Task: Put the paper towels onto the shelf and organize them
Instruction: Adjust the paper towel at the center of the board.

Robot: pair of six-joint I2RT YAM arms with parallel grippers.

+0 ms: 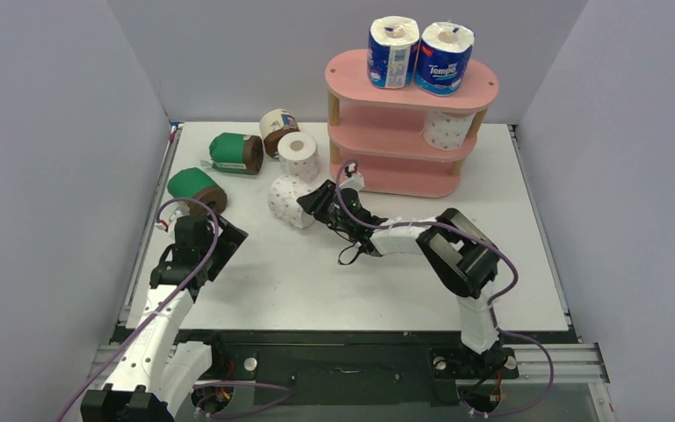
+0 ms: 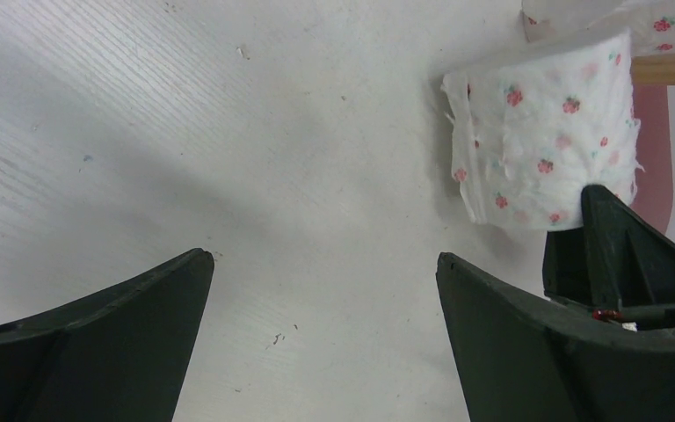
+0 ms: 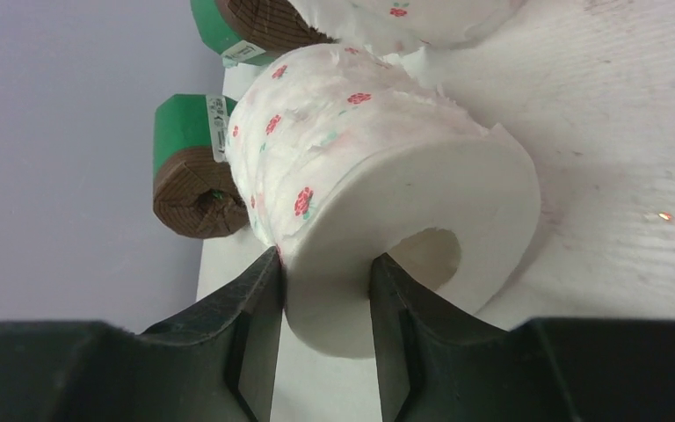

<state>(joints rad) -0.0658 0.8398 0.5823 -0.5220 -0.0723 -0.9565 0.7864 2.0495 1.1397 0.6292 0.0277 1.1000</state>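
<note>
Soft white roll [image 3: 378, 202] with little red flowers, lying on its side near the middle of the top view, just left of the pink shelf [image 1: 352, 75]. Pinched tight at its wall by the right claw [image 3: 323, 264], one finger outside, one at the hole. Left claw [image 2: 325, 259] wide open, holding nothing, over bare bench [image 2: 228, 132] at lower left. Two blue rolls [image 1: 393, 53] on the top board, one flowered roll [image 1: 446, 129] on the middle board, free room beside it. Two green rolls [image 1: 235, 152] close to the bench's left edge. Wide bare bench along the bottom middle.

The right blue-wrapped roll [image 1: 445, 58] atop the shelf [image 1: 347, 77] reads "Tempo".
</note>
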